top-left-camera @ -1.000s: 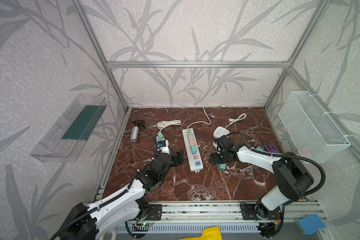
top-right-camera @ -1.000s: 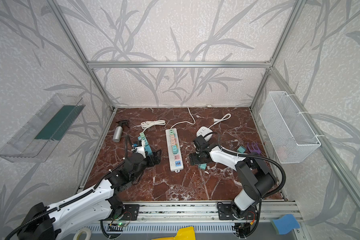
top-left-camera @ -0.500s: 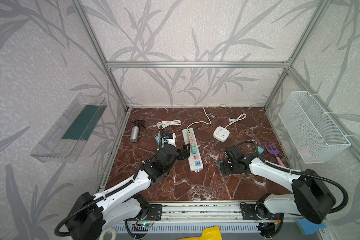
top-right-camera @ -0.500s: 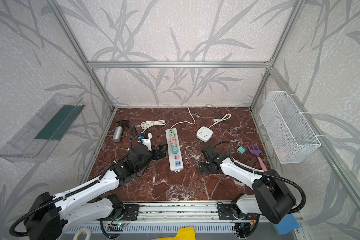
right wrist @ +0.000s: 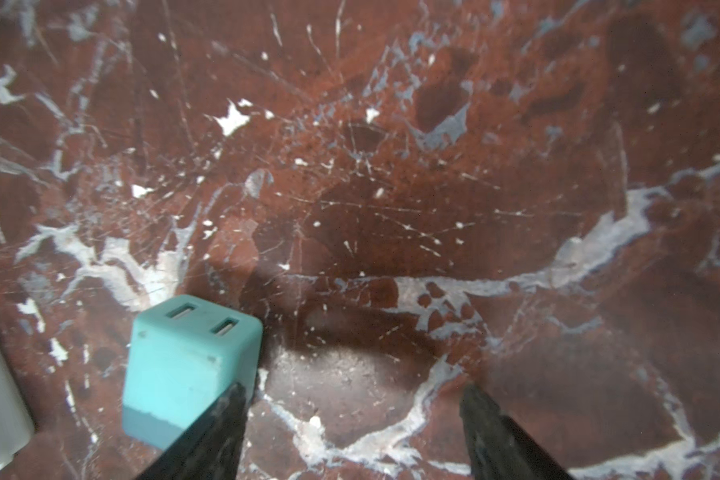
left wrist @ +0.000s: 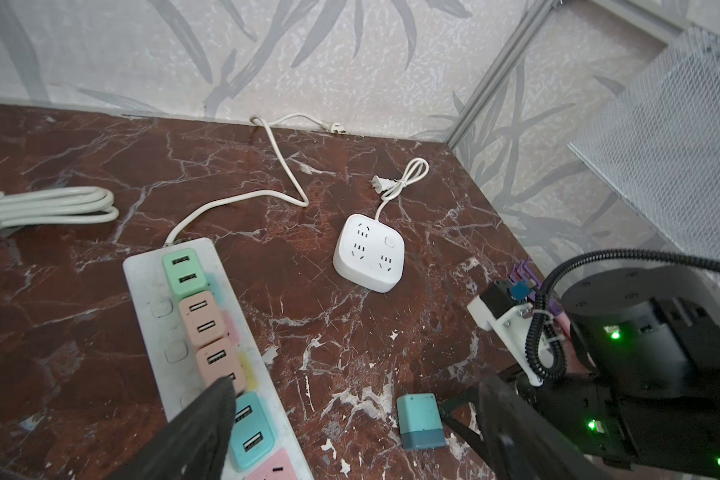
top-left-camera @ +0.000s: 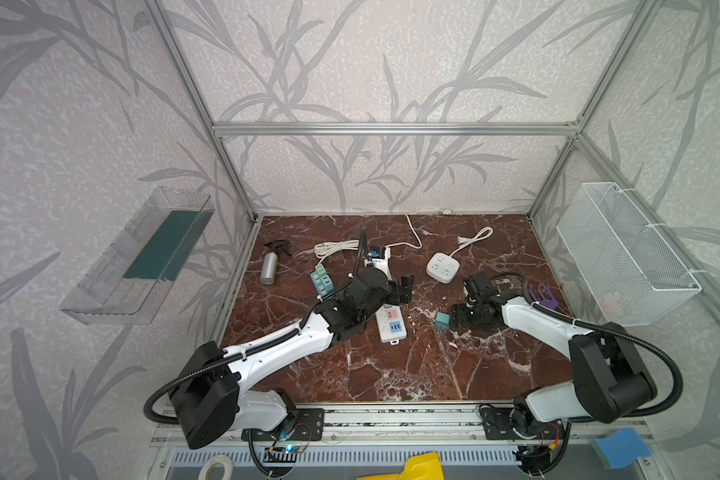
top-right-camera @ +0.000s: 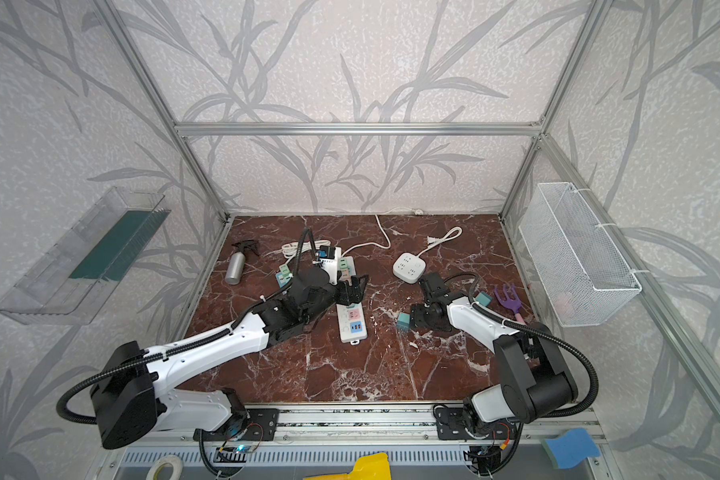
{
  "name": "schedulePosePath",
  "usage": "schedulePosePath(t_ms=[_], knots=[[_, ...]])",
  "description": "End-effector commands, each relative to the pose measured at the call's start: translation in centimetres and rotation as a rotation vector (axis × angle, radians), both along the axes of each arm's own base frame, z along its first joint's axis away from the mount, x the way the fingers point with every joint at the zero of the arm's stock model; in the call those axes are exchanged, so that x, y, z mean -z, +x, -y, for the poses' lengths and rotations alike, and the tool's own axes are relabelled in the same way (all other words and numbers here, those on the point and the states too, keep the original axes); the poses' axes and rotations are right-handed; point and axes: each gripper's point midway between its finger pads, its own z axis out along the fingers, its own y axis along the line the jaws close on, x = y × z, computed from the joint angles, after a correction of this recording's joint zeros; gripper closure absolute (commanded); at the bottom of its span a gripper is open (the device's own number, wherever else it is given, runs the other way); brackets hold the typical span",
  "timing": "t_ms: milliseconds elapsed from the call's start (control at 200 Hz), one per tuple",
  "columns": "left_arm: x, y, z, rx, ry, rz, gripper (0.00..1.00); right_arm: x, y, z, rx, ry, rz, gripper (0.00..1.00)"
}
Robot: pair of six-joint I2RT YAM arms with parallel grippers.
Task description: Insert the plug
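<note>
Teal plug point(right wrist: 188, 353) loose, uninserted, just outside right gripper point(right wrist: 352, 395), jaws spread, empty. Left gripper point(left wrist: 354, 386) spread, empty, over strip point(left wrist: 142, 282). Grasp, insertion remain.

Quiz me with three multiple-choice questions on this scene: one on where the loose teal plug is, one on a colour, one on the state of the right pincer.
1. The teal plug lies:
A) on the table beside the right pincer, outside its fingers
B) clamped between its fingers
C) lifted clear of the table

2. The spray bottle has a body that is:
A) red
B) silver
C) yellow

3. The right pincer is:
A) shut on the plug
B) shut on nothing
C) open

Answers:
1 A, the right wrist view shows it outside one finger.
2 B, it is bare metal under a black head.
3 C, bare table shows between its fingers.
</note>
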Motion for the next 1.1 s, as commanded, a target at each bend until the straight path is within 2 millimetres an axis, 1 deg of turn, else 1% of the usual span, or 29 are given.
schedulePosePath(t_ms=[0,45,105,145,225,290,320,380,435,530,605,675,760,850,930,1010,1095], knots=[[1.2,-0.5,1.9,0.049,0.151,0.017,0.07,-2.7,-0.1,1.0,0.022,0.026,0.074,0.2],[2.1,-0.8,2.8,0.067,0.172,-0.009,0.07,-3.3,-0.1,2.0,0.058,0.028,0.103,0.2],[3.3,-1.1,4.1,0.086,0.193,-0.058,0.01,-3.9,-0.1,4.0,0.132,0.008,0.15,0.22],[4.1,-1.4,5.0,0.107,0.215,-0.086,0.01,-4.2,-0.2,5.4,0.187,-0.006,0.178,0.24],[5.6,-1.5,6.5,0.129,0.24,-0.113,0.01,-5.2,-0.1,6.7,0.235,0.033,0.255,0.33],[7.0,-1.8,7.8,0.174,0.23,-0.152,0.01,-6.2,0.0,7.8,0.3,0.064,0.314,0.34],[7.4,-1.9,8.3,0.192,0.231,-0.172,0.06,-6.6,0.0,8.1,0.321,0.078,0.339,0.33],[8.4,-2.0,9.3,0.21,0.247,-0.226,0.17,-7.2,-0.1,8.6,0.34,0.085,0.381,0.26],[9.3,-2.0,9.8,0.197,0.268,-0.28,0.23,-7.3,0.0,8.6,0.321,0.078,0.397,0.24],[11.0,-2.5,10.0,0.158,0.311,-0.388,0.24,-6.2,-0.4,8.7,0.314,0.061,0.355,0.21],[12.3,-3.1,10.2,0.14,0.365,-0.436,0.27,-5.6,-0.6,8.7,0.321,0.065,0.342,0.19],[13.5,-3.8,10.8,0.153,0.416,-0.465,0.26,-5.6,-0.6,8.5,0.319,0.077,0.356,0.17],[14.5,-4.4,11.9,0.168,0.448,-0.486,0.23,-5.8,-0.8,8.4,0.317,0.093,0.376,0.17],[15.5,-4.8,12.4,0.161,0.491,-0.509,0.23,-5.9,-1.2,8.3,0.313,0.1,0.383,0.17],[16.2,-4.8,12.5,0.145,0.537,-0.507,0.22,-6.0,-1.6,8.4,0.318,0.1,0.393,0.17],[16.8,-4.4,12.4,0.121,0.586,-0.497,0.22,-6.5,-1.7,8.5,0.318,0.099,0.416,0.16],[18.1,-4.2,12.6,0.12,0.618,-0.514,0.23,-6.6,-1.8,8.4,0.312,0.109,0.426,0.16]])
